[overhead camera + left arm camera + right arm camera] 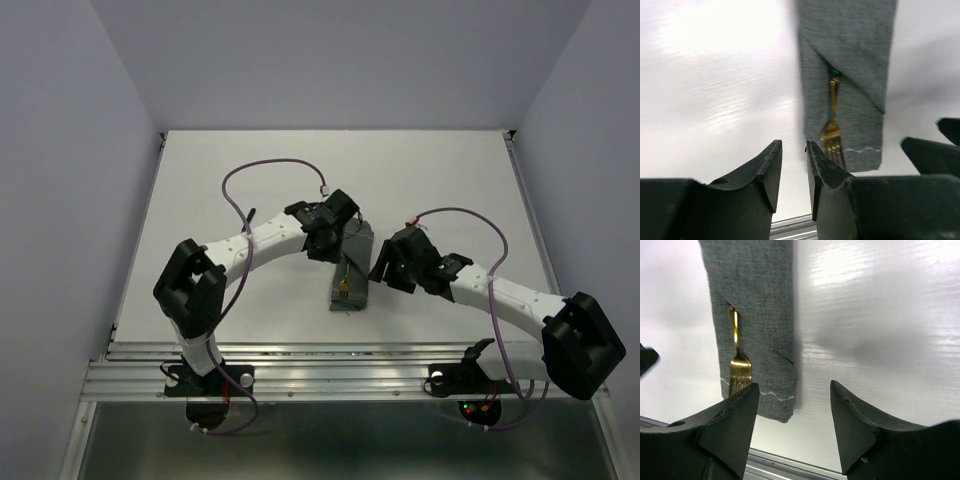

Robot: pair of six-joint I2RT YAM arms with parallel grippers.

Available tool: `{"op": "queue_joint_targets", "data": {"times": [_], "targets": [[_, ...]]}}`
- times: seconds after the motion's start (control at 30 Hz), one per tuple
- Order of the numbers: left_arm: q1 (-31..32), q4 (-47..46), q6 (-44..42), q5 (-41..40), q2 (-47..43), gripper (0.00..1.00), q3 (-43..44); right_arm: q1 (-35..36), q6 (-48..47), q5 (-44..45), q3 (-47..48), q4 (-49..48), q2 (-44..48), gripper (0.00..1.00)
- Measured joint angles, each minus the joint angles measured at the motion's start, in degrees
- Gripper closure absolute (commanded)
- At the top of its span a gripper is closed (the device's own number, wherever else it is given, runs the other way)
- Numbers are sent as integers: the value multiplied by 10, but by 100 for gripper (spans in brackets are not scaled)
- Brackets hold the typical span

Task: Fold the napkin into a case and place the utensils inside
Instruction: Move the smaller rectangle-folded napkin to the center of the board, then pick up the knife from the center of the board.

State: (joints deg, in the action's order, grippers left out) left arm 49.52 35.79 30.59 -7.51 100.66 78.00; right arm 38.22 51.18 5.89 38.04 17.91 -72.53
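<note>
The napkin lies folded into a narrow grey-green case (pixel 351 265) in the middle of the white table, with a light stitched line near its lower end. One gold fork (pixel 344 281), a utensil, sits with its handle tucked under a diagonal fold and its tines showing. My left gripper (pixel 322 248) hovers at the case's upper left edge. In the left wrist view the case (pixel 850 75) and fork (pixel 832 127) lie just right of this gripper (pixel 793 146), which is open with nothing between its fingers. My right gripper (pixel 386 270) is right of the case (pixel 757 310) and fork (pixel 738 367), open wide (pixel 795 388) over bare table.
The table's (pixel 250 170) metal rail (pixel 330 365) runs along the near edge, just below the case's lower end. Purple cables (pixel 262 168) loop above both arms. Grey walls close in the left, right and far sides.
</note>
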Motion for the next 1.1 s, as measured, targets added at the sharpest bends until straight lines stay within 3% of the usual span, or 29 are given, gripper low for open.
{"op": "queue_joint_targets", "data": {"times": [0.1,0.13,0.27,0.47,0.6,0.83,1.1], "targets": [[-50,11,-13,-9,-23,50,0,0,-5,13,14,18,19,26],[-70,10,-20,-12,-30,38,-1,0,-7,19,19,24,25,24],[-186,12,-44,-53,-59,33,-7,0,-14,32,32,44,32,22],[-317,4,-93,-92,-47,32,-7,0,-17,39,34,61,32,21],[-363,-17,-121,-95,-8,33,-7,0,-17,39,34,62,32,22],[-385,-52,-159,-42,82,38,-7,0,-15,38,34,66,33,21],[-388,-88,-175,-8,100,48,-7,0,-14,38,34,66,37,21]]}}
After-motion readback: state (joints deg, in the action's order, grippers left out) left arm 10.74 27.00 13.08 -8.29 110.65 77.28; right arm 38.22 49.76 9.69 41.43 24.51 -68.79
